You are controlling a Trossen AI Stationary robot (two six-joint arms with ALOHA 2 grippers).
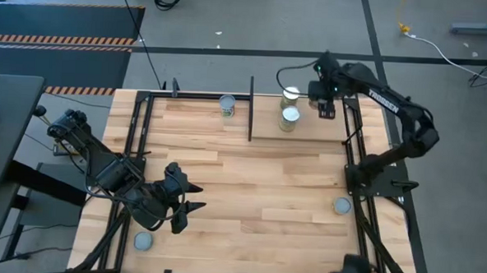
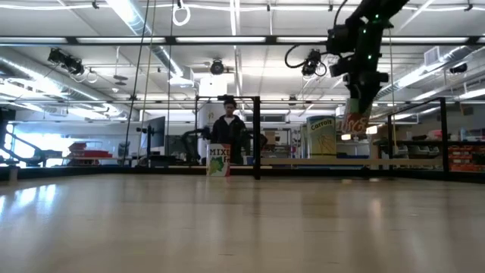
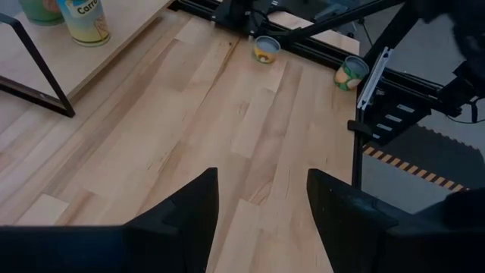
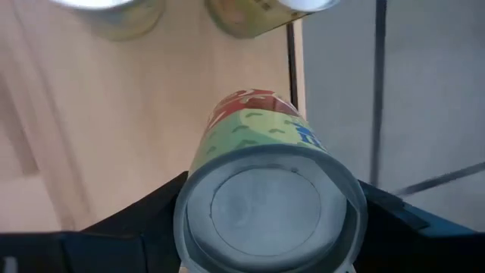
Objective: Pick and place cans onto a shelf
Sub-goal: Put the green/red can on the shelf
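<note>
Green-and-red labelled metal can (image 4: 261, 197) clamped in right hand (image 1: 325, 107), upright above light-wood shelf board (image 1: 309, 131), beside two shelved cans; left hand (image 1: 192, 208) apart, idle.

table (image 1: 249, 194): wood planks, satin | shelf (image 1: 309, 131): smooth light wood | held can (image 4: 265, 205): matt metal lid, paper label

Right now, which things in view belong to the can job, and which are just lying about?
Job:
held can in the right gripper
two cans on the shelf
three loose cans on the table
left gripper, open, idle

Lying about:
floor cable
striped mat
person beyond the table
</note>
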